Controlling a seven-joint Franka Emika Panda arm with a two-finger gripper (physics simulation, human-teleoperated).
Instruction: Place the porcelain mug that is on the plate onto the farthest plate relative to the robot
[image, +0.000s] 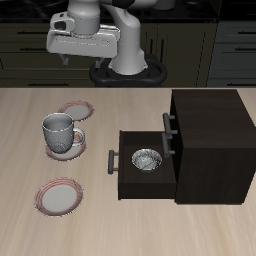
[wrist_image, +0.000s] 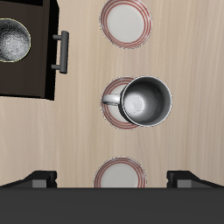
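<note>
- The table (image: 120, 215) carries a dark cabinet (image: 208, 140) whose drawer (image: 140, 172) is pulled out.
- The gripper (image: 87, 50) hangs high over the back edge, fingers (wrist_image: 41, 179) spread apart, holding nothing.
- The farthest plate (image: 60, 196) lies bare near the front edge.
- The porcelain mug (image: 58, 130) stands upright on the plate (image: 73, 146).
- A patterned bowl (image: 146, 159) sits in the drawer.

The light wooden table (image: 30, 130) is carrying three red-rimmed plates in a row below the gripper (image: 88, 58): the plate (image: 68, 146) under it, the farthest plate (image: 58, 196) beyond, another plate (image: 74, 109) nearest it. A dark cabinet (image: 205, 140) is sitting off to the side.
</note>
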